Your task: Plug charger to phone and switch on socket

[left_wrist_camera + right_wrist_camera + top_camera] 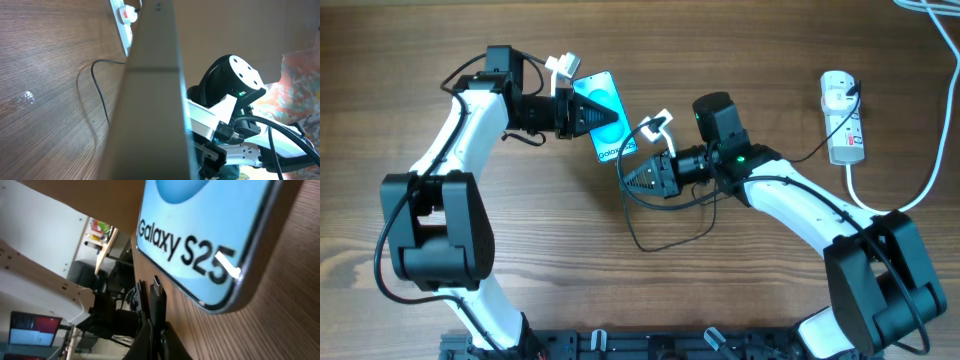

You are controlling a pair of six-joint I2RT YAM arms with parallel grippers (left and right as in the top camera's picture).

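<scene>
The phone point(603, 93), teal screen with black text, is held tilted up off the wooden table by my left gripper point(600, 118), which is shut on it. In the left wrist view its edge point(155, 100) fills the middle. My right gripper point(638, 178) is shut on the charger's connector tip point(157, 287), which points at the phone's lower end point(200, 225) with a small gap between them. The thin black cable point(670, 240) loops over the table to its plug in the white socket point(843, 115) at the far right. The socket also shows in the left wrist view point(125, 20).
The socket's thick white cord point(930, 150) curves along the right edge of the table. A black rail point(620, 345) runs along the front edge. The two arms face each other over the table's middle.
</scene>
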